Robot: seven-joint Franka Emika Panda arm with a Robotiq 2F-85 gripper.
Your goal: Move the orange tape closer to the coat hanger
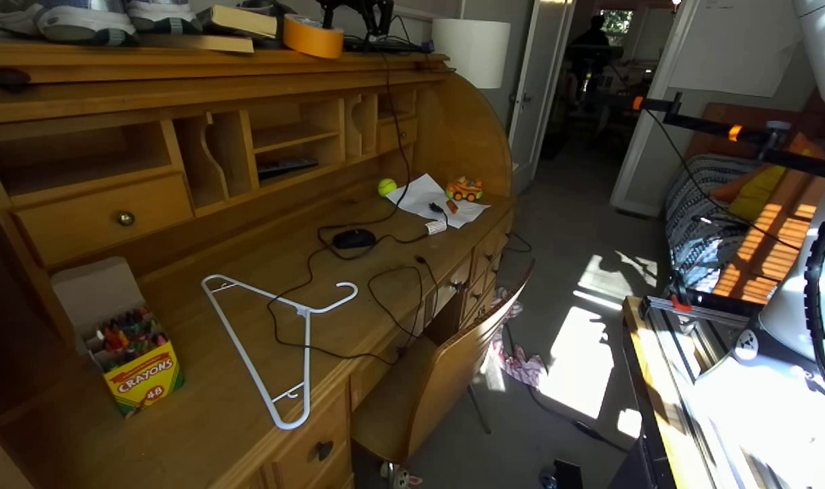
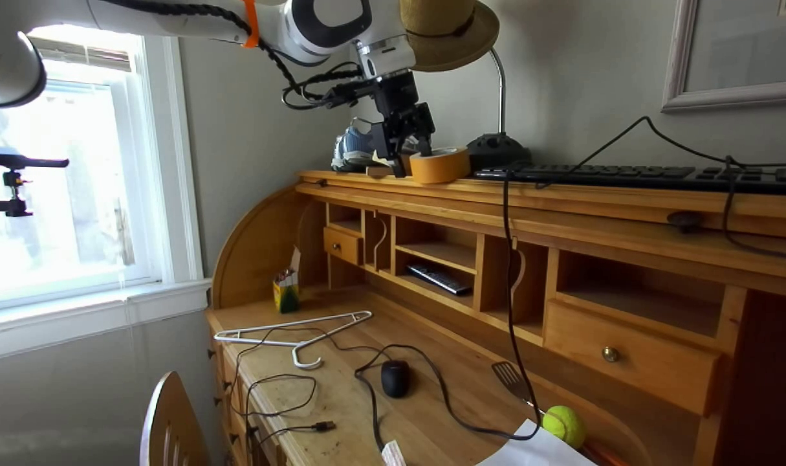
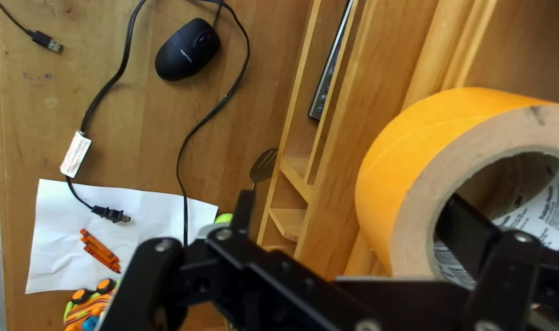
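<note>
My fingers (image 3: 243, 210) are spread wide. One reaches into the hollow of the orange tape (image 3: 399, 170); the other stands outside the roll, with a visible gap to its outer face. The roll's wall is located between them. Contact between the inner finger and the core cannot be determined.

The tape has a smooth yellow-orange outer band with a faint line in it, a broad tan side face with a dark smudge, and a round hollow partly lined in white with dark print. The roll lies tilted, hollow facing up, at the front edge of the upper wooden ledge (image 1: 147, 58). A black keyboard (image 2: 625, 176) and a black lamp base (image 2: 499, 150) are located near it.

Below the ledge, the worktop (image 2: 341, 396) carries a black mouse (image 3: 187, 50). Farther from me, the white coat hanger (image 1: 307, 377) lies flat, well apart from the tape, crossed by a dark cable (image 1: 351, 356). A crayon box (image 1: 144, 377) stands beside it, lid raised.
</note>
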